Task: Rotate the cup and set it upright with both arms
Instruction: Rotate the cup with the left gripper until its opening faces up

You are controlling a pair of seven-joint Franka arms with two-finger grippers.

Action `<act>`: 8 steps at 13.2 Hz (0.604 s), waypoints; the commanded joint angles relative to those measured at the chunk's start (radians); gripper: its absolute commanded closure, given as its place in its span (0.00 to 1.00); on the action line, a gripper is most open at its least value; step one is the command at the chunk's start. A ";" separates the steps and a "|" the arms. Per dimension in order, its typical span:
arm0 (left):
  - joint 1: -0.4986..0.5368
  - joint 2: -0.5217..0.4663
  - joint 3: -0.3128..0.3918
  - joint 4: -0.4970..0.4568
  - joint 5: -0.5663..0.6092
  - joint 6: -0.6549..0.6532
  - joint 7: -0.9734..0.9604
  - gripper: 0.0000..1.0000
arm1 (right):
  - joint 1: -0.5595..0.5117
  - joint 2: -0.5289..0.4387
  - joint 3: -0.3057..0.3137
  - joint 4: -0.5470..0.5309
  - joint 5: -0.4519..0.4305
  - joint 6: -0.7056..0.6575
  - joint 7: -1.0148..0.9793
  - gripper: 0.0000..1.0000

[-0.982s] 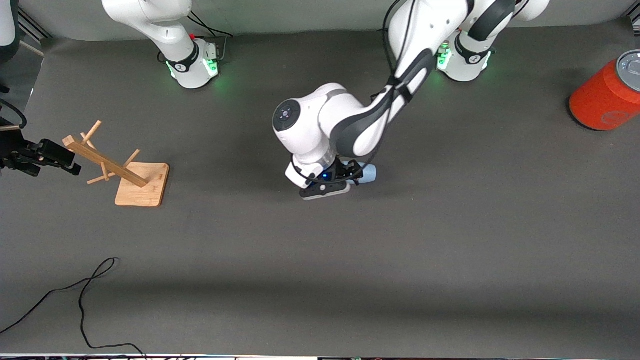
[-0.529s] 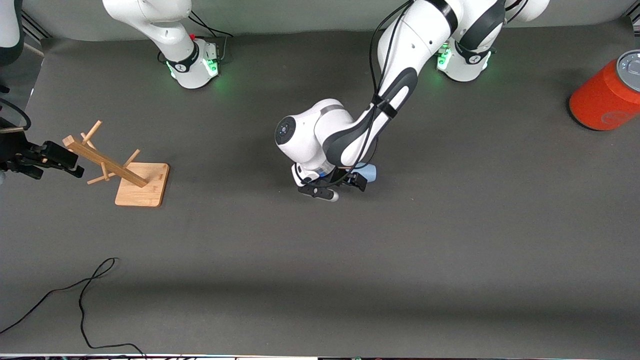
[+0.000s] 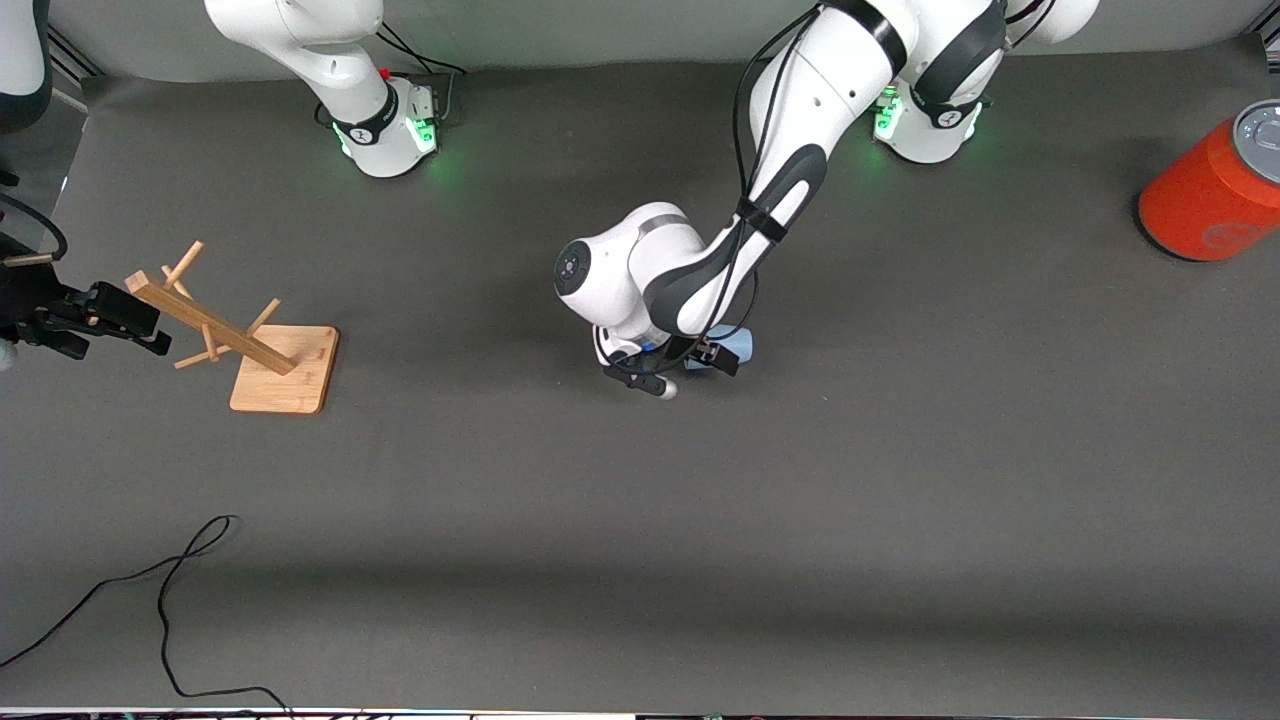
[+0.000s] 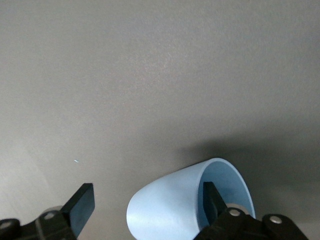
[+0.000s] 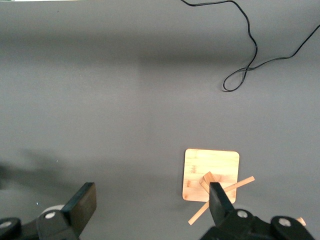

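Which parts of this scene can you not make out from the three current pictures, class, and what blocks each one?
- Small pale-blue plastic cup: front view, mostly hidden under the left arm's wrist; left wrist view, base cut off by the frame edge.
- Left claw: front view, mostly covered by the arm.
- Orange-red canister with grey lid: front view, cropped by the edge.
- Right claw: front view, at the frame's edge.

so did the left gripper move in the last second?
Yes. The left gripper has swung around the cup, which lies where it did; its camera end now points toward the front camera.
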 commanded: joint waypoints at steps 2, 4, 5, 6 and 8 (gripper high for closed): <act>-0.002 -0.010 0.009 0.007 -0.007 -0.021 0.054 0.86 | 0.008 -0.011 -0.007 -0.007 -0.008 0.010 -0.023 0.00; -0.002 -0.010 0.009 0.009 -0.005 -0.025 0.074 1.00 | 0.012 -0.016 -0.007 -0.007 -0.008 0.005 -0.023 0.00; -0.002 -0.011 0.011 0.009 -0.002 -0.031 0.082 1.00 | 0.014 -0.017 -0.009 -0.007 -0.008 0.005 -0.023 0.00; 0.001 -0.014 0.011 0.012 -0.002 -0.043 0.099 1.00 | 0.015 -0.019 -0.009 -0.005 -0.008 0.004 -0.023 0.00; 0.019 -0.025 0.011 0.038 -0.010 -0.070 0.177 1.00 | 0.015 -0.019 -0.009 -0.007 -0.011 0.004 -0.023 0.00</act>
